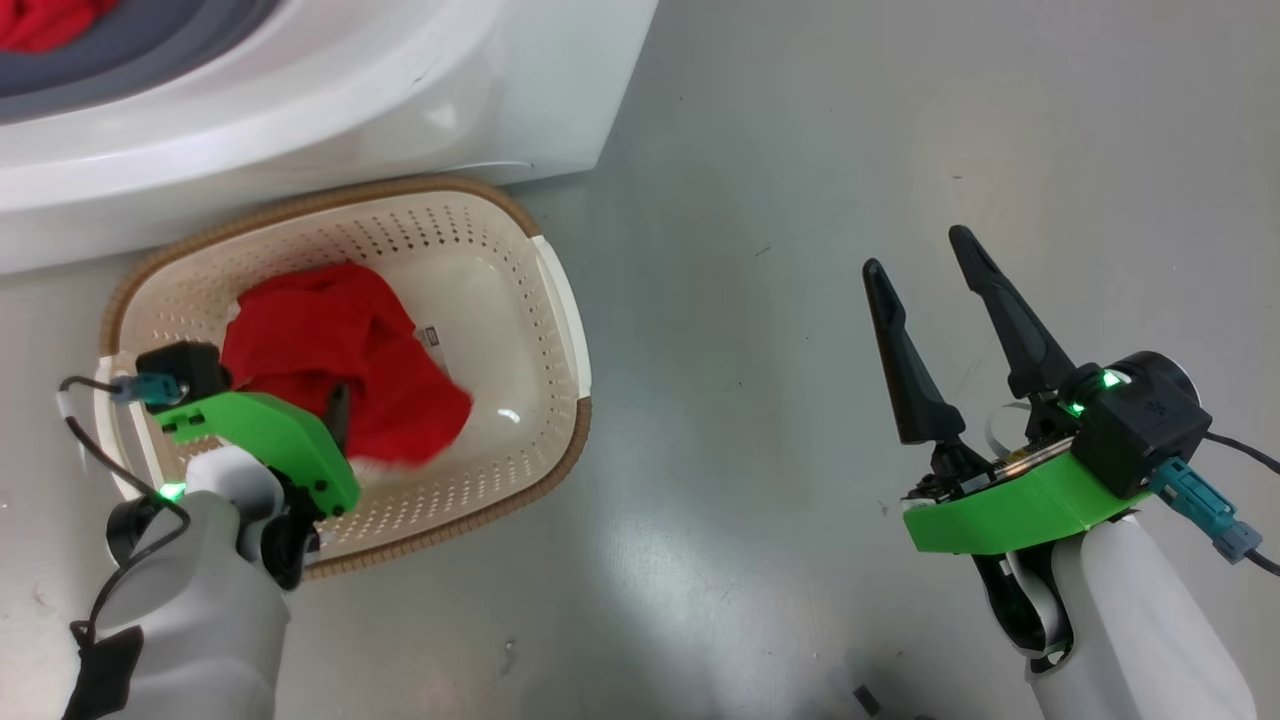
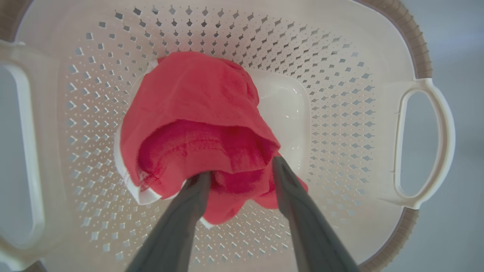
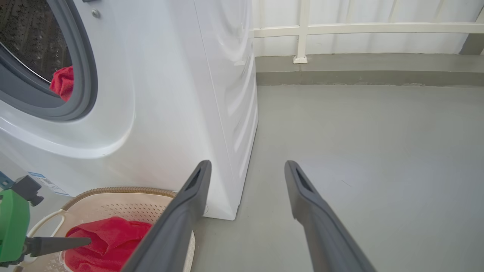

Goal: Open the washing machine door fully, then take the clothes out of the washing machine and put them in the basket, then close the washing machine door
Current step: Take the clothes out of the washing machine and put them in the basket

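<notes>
Left gripper, fingers apart, hangs over the basket so the clothes rest inside. Right gripper idles, fingers spread, at 3 o'clock. More red lies in the washer at 11.

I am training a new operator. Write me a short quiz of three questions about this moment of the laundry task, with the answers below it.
1. True or false: the right gripper is shut on something.
2. Where does the red garment at the left gripper lie? A) in the basket B) on the floor C) on a chair
3. Fill the gap: more red cloth shows inside the washing machine, in its ____.

Key: 1 false, it is open and empty; 2 A; 3 drum.
</notes>
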{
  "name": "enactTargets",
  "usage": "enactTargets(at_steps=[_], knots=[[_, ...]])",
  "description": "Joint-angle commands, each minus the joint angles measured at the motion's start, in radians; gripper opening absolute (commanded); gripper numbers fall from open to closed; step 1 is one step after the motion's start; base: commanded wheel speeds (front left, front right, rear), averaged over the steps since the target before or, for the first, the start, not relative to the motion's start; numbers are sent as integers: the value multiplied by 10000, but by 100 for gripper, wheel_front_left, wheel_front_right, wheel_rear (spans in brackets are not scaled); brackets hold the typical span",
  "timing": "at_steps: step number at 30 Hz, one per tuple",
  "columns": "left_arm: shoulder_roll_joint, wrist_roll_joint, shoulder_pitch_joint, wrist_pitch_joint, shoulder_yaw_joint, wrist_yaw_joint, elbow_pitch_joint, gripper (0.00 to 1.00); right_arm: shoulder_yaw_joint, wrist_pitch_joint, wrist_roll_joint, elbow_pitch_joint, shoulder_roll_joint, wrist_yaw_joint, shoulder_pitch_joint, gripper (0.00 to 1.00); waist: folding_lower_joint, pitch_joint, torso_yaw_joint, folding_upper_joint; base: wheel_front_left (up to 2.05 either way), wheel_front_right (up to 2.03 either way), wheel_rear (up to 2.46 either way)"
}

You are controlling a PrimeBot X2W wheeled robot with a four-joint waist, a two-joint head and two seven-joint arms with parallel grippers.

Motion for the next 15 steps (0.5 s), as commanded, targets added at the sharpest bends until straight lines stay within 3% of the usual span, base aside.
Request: enactTargets(at_steps=[1, 15], knots=[[395, 15, 54, -130, 60, -70, -69, 100, 200, -63, 154, -192, 9, 63, 43, 100, 0, -37, 18, -1, 0, 0, 0], [144, 350, 302, -2157, -639, -126, -366, 100, 60, -63, 102, 24, 9, 63, 189, 100, 0, -815, 318, -1, 0, 0, 0]])
